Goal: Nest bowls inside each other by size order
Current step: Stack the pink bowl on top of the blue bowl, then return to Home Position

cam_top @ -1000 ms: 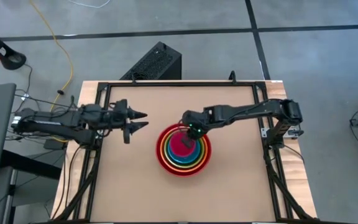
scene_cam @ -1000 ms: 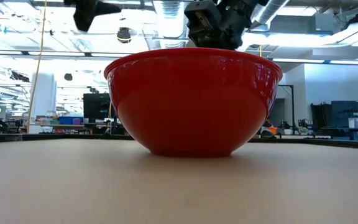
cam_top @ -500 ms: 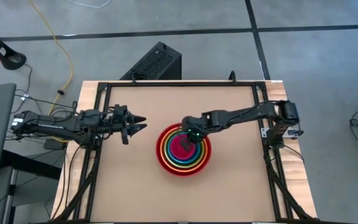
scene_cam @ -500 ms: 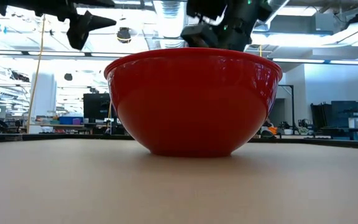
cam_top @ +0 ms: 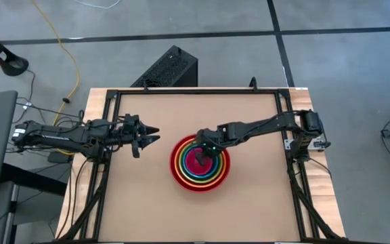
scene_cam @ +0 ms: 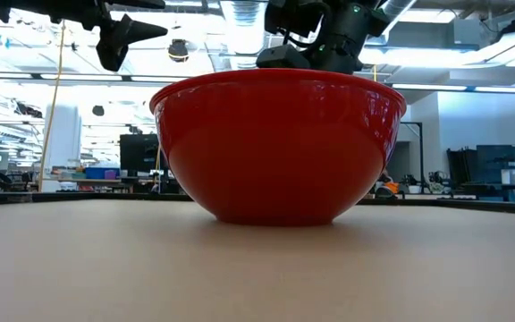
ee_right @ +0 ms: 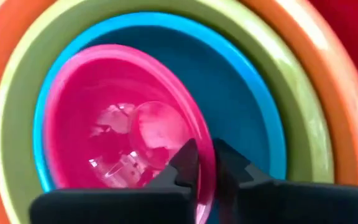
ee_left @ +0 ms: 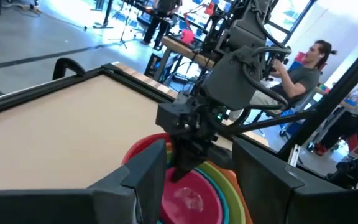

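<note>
Five bowls sit nested at the table's middle: the big red-magenta bowl (cam_top: 177, 173) (scene_cam: 275, 143) stands on the table and holds the orange (ee_right: 328, 81), lime green (ee_right: 278, 56) and teal (ee_right: 244, 99) bowls. The small pink bowl (ee_right: 117, 124) lies inside the teal one, off to one side. My right gripper (cam_top: 201, 150) (ee_right: 207, 158) reaches down into the stack, starting to open on the pink bowl. My left gripper (cam_top: 158, 134) (scene_cam: 137, 36) hangs open and empty to the stack's left, above the table. My right gripper has the pink bowl's rim (ee_right: 205, 177) between its two fingers, one finger (ee_right: 188, 163) inside the bowl and one (ee_right: 230, 163) outside, over the teal bowl. The fingers come slanting down from the table's far right. The pink bowl sits within the teal bowl.
A black frame (cam_top: 195, 91) runs round the brown tabletop. Bare board lies on all sides of the stack, widest toward the near edge (cam_top: 195, 217). A black box (cam_top: 168, 68) stands beyond the far edge. People sit in the room behind (ee_left: 303, 68).
My right gripper has gone down and a little toward the table's left with the pink bowl, which has sunk into the teal bowl inside the stack. It starts to open on the rim.
</note>
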